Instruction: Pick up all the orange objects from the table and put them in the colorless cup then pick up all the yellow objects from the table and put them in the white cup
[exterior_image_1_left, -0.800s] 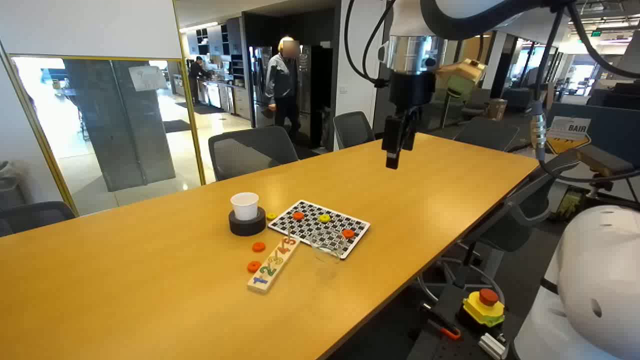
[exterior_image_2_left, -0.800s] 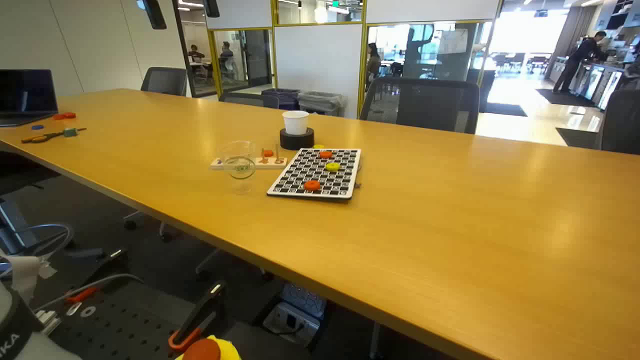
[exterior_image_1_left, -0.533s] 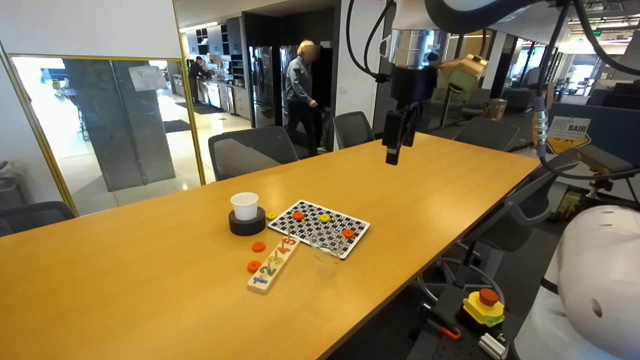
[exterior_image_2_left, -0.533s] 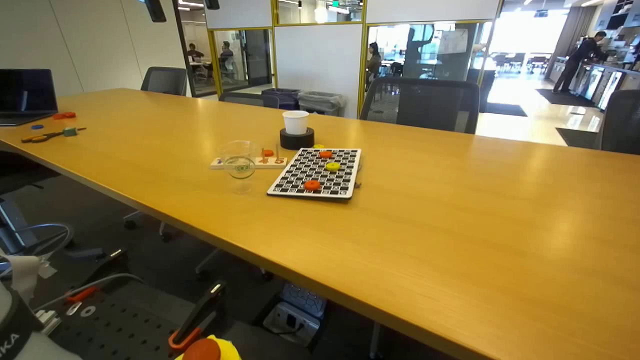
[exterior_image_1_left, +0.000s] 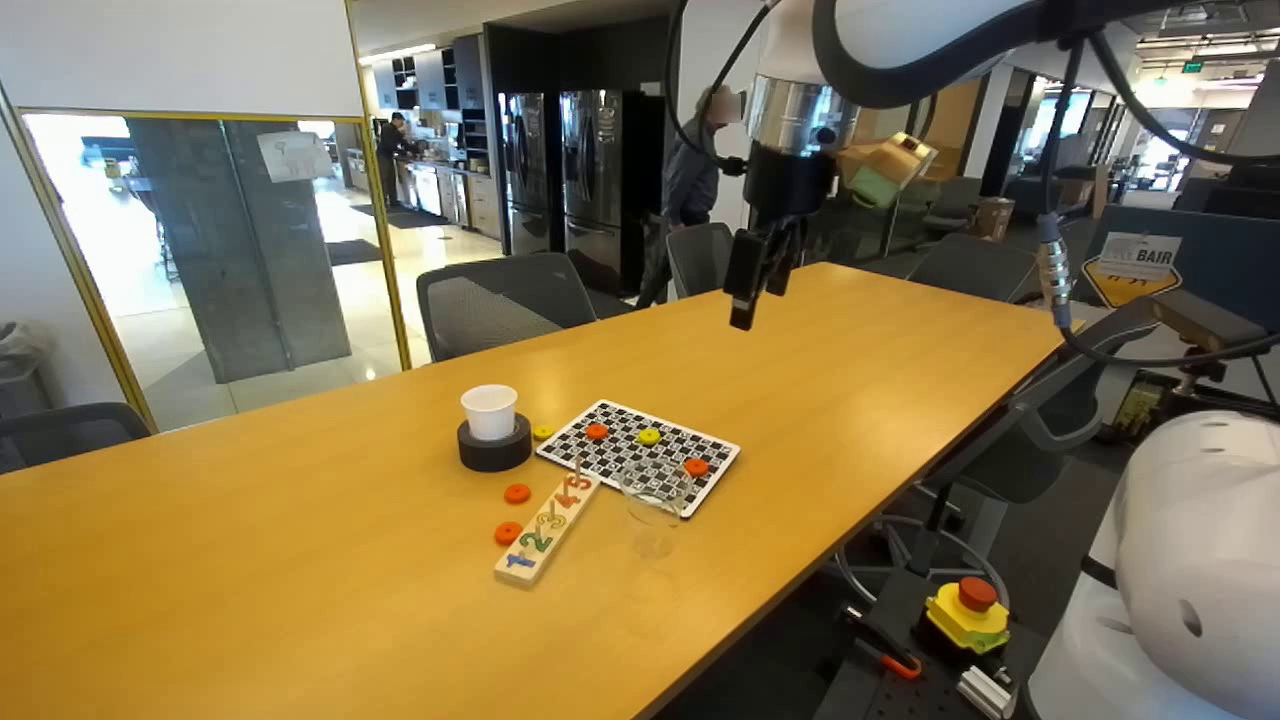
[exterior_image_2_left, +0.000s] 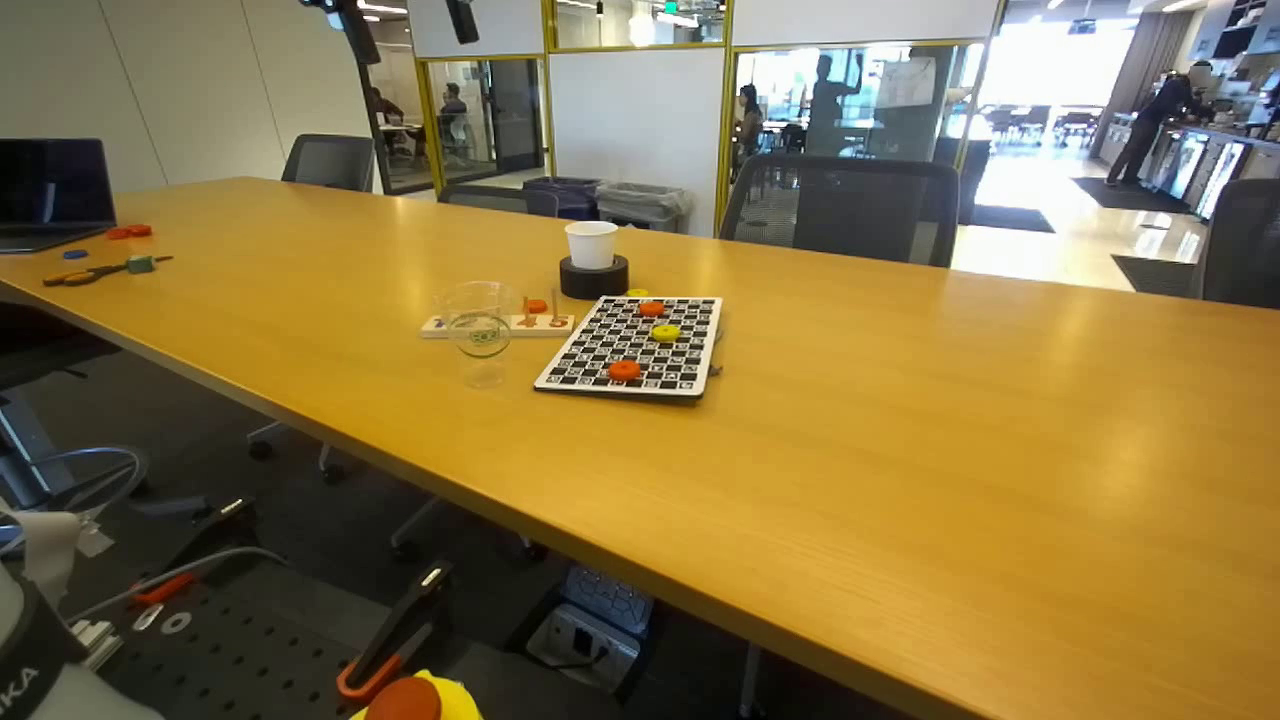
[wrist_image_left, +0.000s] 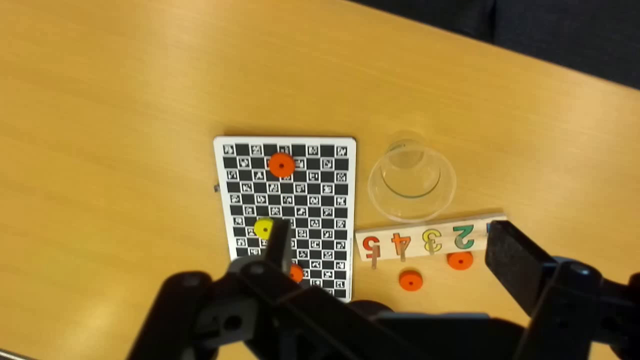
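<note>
Two orange pieces (exterior_image_1_left: 597, 432) (exterior_image_1_left: 696, 467) lie on the checkered board, and two more (exterior_image_1_left: 517, 494) (exterior_image_1_left: 508, 533) lie on the table beside the number strip. One yellow piece (exterior_image_1_left: 649, 437) is on the board; another (exterior_image_1_left: 543, 432) lies by the dark base. The colorless cup (wrist_image_left: 412, 185) stands upright beside the strip and looks empty. The white cup (exterior_image_1_left: 490, 412) sits on a black round base (exterior_image_1_left: 495, 447); it is hidden in the wrist view. My gripper (exterior_image_1_left: 758, 300) is open and empty, well above the table; in the wrist view (wrist_image_left: 390, 227) its fingers are wide apart.
The checkered board (wrist_image_left: 325, 212) lies flat. The wooden number strip (wrist_image_left: 430, 237) has upright pegs. In an exterior view, a laptop (exterior_image_2_left: 55, 190), orange-red pieces (exterior_image_2_left: 128, 231), a blue piece (exterior_image_2_left: 75, 254) and an orange-handled tool (exterior_image_2_left: 90, 273) lie at the far end. Chairs surround the table.
The gripper has moved sideways, leftward in one exterior picture and rightward in another, still high. It has not visibly closed. The table objects have not moved. A person walks past behind.
</note>
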